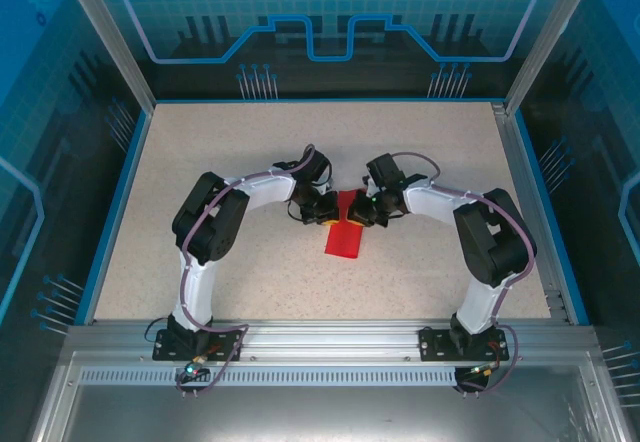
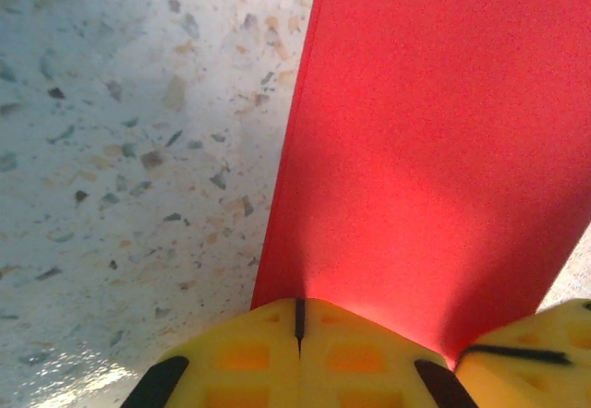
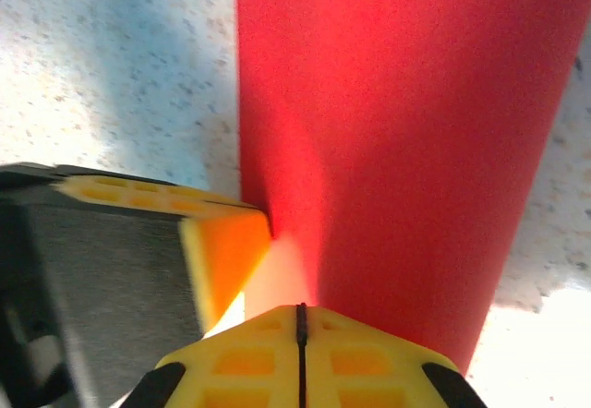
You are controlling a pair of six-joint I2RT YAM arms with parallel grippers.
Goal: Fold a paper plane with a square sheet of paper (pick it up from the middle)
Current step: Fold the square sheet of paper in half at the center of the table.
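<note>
The square sheet of paper (image 1: 345,236) is bright red and shows as a narrow oblong in the middle of the table, its middle between the two grippers. My left gripper (image 1: 327,211) is shut at the paper's middle from the left. In the left wrist view its yellow fingertips (image 2: 268,353) are pressed together and the red sheet (image 2: 434,150) runs out from their seam. My right gripper (image 1: 364,211) is shut near the paper's middle from the right. Its closed fingertips (image 3: 360,357) pinch the paper (image 3: 397,122), with the left gripper's finger (image 3: 222,246) just beside them.
The speckled beige tabletop (image 1: 240,152) lies open on all sides of the paper. A blue rim (image 1: 118,192) and metal frame posts bound it. Both arm bases are bolted to the aluminium rail (image 1: 330,337) at the near edge.
</note>
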